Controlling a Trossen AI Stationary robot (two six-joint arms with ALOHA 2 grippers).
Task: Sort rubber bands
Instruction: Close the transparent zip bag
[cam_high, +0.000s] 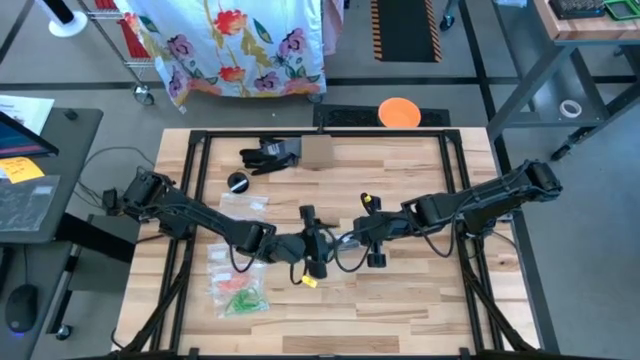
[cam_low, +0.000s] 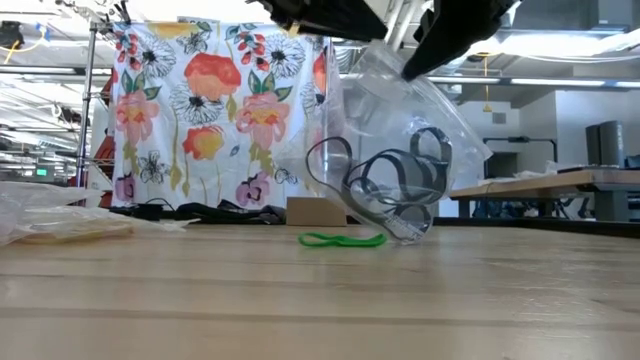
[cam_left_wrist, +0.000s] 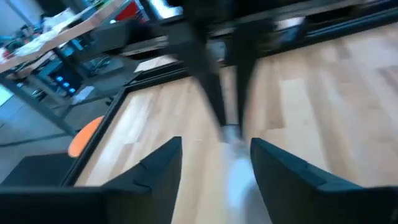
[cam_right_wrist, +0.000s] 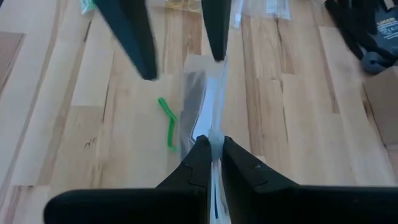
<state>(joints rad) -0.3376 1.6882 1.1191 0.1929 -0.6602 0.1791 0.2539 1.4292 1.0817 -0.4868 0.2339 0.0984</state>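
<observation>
A clear plastic zip bag (cam_low: 400, 150) with several dark rubber bands (cam_low: 395, 185) inside hangs over the middle of the table. My right gripper (cam_right_wrist: 211, 144) is shut on it. My left gripper (cam_left_wrist: 216, 152) is open at the bag's other end, one finger on each side of it; in the right wrist view its two fingers (cam_right_wrist: 134, 37) stand wide apart. A single green rubber band (cam_right_wrist: 168, 121) lies flat on the wood beside the bag, also seen in the low view (cam_low: 342, 239). In the high view both grippers meet at mid-table, left (cam_high: 312, 252) and right (cam_high: 352, 240). My left gripper is open, and the tip of one finger (cam_right_wrist: 216, 37) stands at the bag's edge; I cannot tell whether it touches. My right gripper pinches the bag's edge (cam_right_wrist: 210, 127) between its two fingers, slanting down from the table's right. The bag hangs below them, its lower corner (cam_low: 408, 232) at or just above the tabletop.
Near the table's left front lie clear bags with green and red bands (cam_high: 240, 295), and another bag (cam_high: 250, 205) farther back. At the far side sit a black bundle (cam_high: 270, 155), a small black round thing (cam_high: 238, 182) and a cardboard box (cam_high: 318, 152).
</observation>
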